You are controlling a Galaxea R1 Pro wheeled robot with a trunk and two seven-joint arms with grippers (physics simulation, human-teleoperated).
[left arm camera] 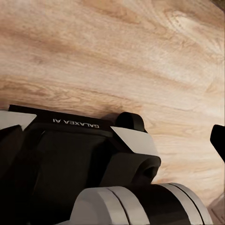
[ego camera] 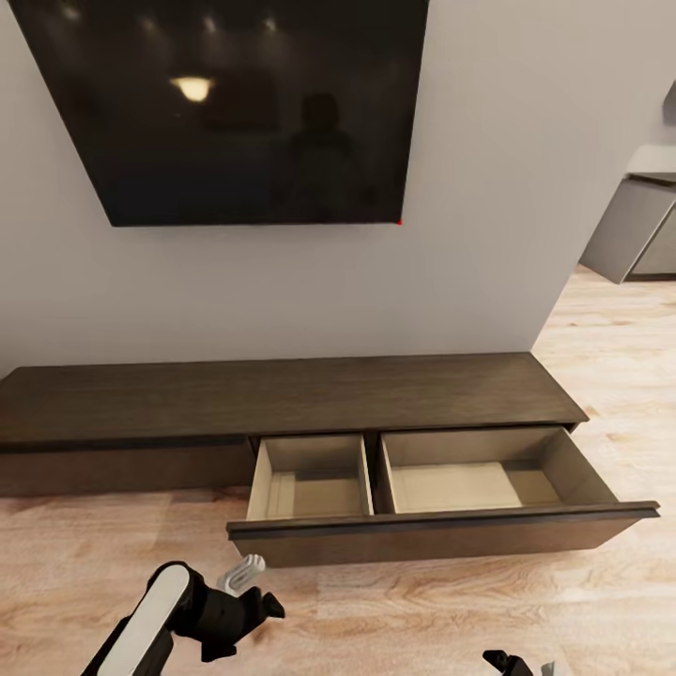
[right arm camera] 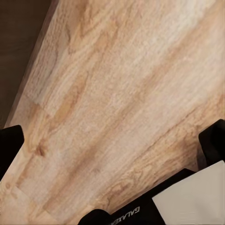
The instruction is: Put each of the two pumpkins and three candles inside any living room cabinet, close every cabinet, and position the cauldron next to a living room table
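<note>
— Well, the cabinet (ego camera: 282, 399) stretches low and dark along the white wall under the black screen (ego camera: 235, 103), its long axis running side to side across the head view. One wide drawer (ego camera: 441, 530) toward its right end stands pulled out over the wood floor (ego camera: 601, 357), two pale compartments showing, both bare as far as I can see.

— Which arm has the better line on it?

— Both sit low, on the near side of the drawer front. The left gripper (ego camera: 246, 575) is up by the drawer's left corner, close to the front panel but not touching; the drawer lies ahead of it and to its right. The right gripper (ego camera: 512, 663) barely peeks in at the bottom edge, below the drawer's right half and farther back from it.

— Are they holding anything?

— Nothing I can make out. In the right wrist view the two dark fingertips (right arm camera: 9, 145) stand wide apart with bare floor between them, so that one is spread and empty. In the left wrist view a dark tip (left arm camera: 218, 140) shows at each side edge, the left one over the robot's own base (left arm camera: 75, 154), so its jaws are apart too.

— And the next move?

— My guess: load the drawer, or push it shut. Pushing means driving straight toward the wall, square to the cabinet's length, and the left arm looks nearer.
</note>
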